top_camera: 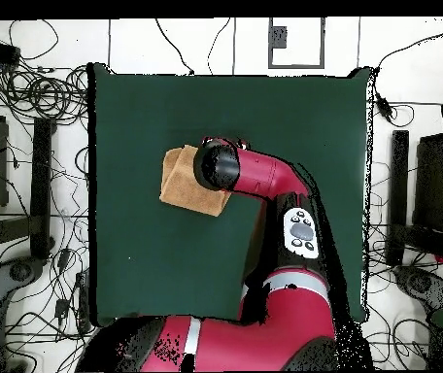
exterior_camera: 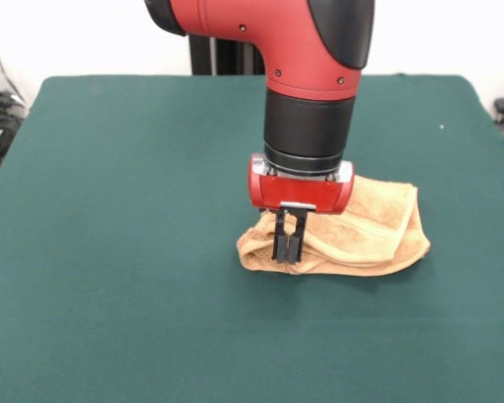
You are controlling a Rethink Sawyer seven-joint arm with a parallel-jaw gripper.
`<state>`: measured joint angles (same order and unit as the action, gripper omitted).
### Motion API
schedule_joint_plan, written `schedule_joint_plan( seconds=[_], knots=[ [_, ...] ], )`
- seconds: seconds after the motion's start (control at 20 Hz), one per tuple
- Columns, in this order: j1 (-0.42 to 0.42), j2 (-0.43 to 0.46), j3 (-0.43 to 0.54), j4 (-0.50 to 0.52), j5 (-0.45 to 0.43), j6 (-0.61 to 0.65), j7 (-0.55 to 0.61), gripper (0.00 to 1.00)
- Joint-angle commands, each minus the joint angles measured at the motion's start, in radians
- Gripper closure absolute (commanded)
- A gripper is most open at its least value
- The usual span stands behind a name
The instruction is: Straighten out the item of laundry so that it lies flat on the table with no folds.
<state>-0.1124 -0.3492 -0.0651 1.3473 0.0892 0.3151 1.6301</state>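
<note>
The orange-tan towel [exterior_camera: 374,231] lies bunched and folded over itself on the dark green table [exterior_camera: 118,252], right of centre in the front view. In the overhead view the towel [top_camera: 181,183] sits left of centre, partly hidden under the arm. My gripper [exterior_camera: 288,254] hangs straight down at the towel's near left corner. Its black fingers [exterior_camera: 280,241] stand close together with the tips at the folded edge of the cloth. The overhead view hides the gripper under the red arm. The small white tag is not visible.
The red and black arm [top_camera: 264,180] reaches from the base at the bottom of the overhead view over the table's middle. Cables and equipment [top_camera: 31,97] lie on the floor around the table.
</note>
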Motion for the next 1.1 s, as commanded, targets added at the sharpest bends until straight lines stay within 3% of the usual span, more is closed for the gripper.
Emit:
schedule_joint_plan(
  seconds=[0.05, 0.75, 0.9, 1.1],
  knots=[
    [0.025, 0.051, 0.032, 0.008, 0.002, 0.116, 0.137, 1.00],
    [0.010, 0.039, 0.052, 0.008, -0.009, 0.104, 0.114, 1.00],
    [-0.020, -0.038, 0.071, 0.042, -0.005, 0.189, 0.078, 1.00],
    [-0.100, -0.219, 0.132, 0.146, 0.043, 0.286, 0.051, 1.00]
  ],
)
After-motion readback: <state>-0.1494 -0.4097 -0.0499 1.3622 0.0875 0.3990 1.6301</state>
